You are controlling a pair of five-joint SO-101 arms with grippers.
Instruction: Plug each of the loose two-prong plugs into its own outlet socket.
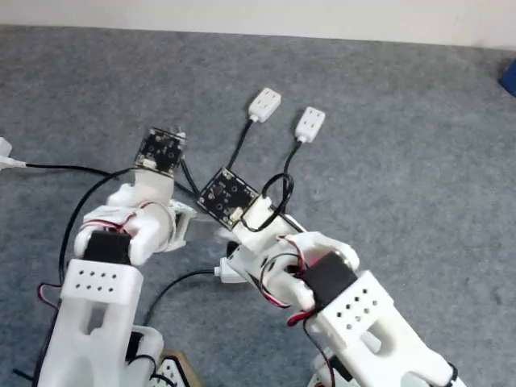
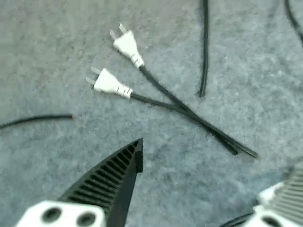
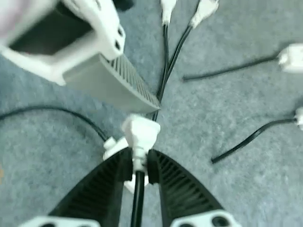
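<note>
right end effector (image 3: 138,163) pinches what looks like a plug (image 3: 140,134); left end effector (image 2: 210,165) spread.

arms (image 1: 97,284): white plastic | fingers (image 2: 113,182): black, ribbed | wires (image 1: 274,297): red, black

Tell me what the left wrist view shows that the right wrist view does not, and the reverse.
Left wrist view alone: the metal prongs of the two white two-prong plugs, lying loose, and the black ribbed finger of the open left claw. Right wrist view alone: the right claw shut on a white plastic cable fitting, plug or socket I cannot tell, and two white outlet sockets. Both: the plugs' white bodies, their black cables, the grey carpet, the left claw's grey ribbed finger.
</note>
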